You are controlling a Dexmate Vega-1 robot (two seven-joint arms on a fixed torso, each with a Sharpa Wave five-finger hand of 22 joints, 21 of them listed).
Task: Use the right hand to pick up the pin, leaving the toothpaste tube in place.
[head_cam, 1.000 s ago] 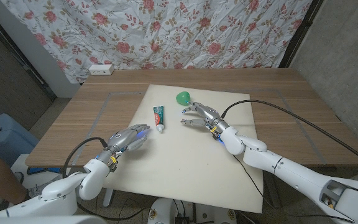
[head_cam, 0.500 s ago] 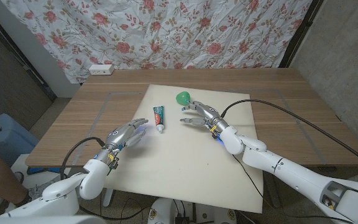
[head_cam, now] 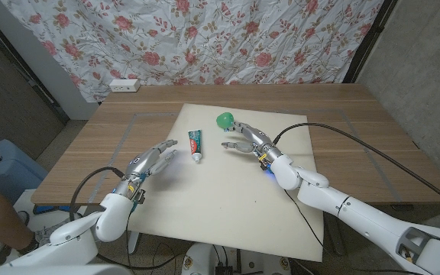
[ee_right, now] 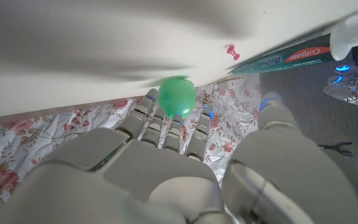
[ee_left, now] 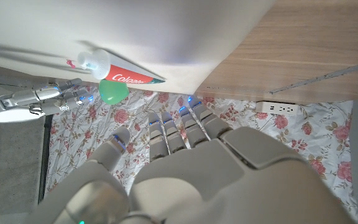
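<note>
Both hands empty; right hand (head_cam: 244,141) spread, seemingly near pin (ee_right: 232,52).

Table (head_cam: 342,107) looks like matt wood grain with a smooth white sheet (head_cam: 228,198) on top. Toothpaste tube (head_cam: 195,143) is glossy plastic, backdrop's floral cloth (head_cam: 228,38).

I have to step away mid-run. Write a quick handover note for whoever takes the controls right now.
Right hand: open, holding nothing, fingers spread over the white mat, just short of the green ball.
Left hand: open, holding nothing, near the mat's left edge.
Pin: small and pink, on the mat near the toothpaste tube; it is plain in the right wrist view, too small to make out from the head view.
Toothpaste tube: lying on the mat between the two hands, untouched.
Done: right hand is out over the mat.
Left: reach the pin, pinch and lift it with the right hand, leave the tube alone.
</note>
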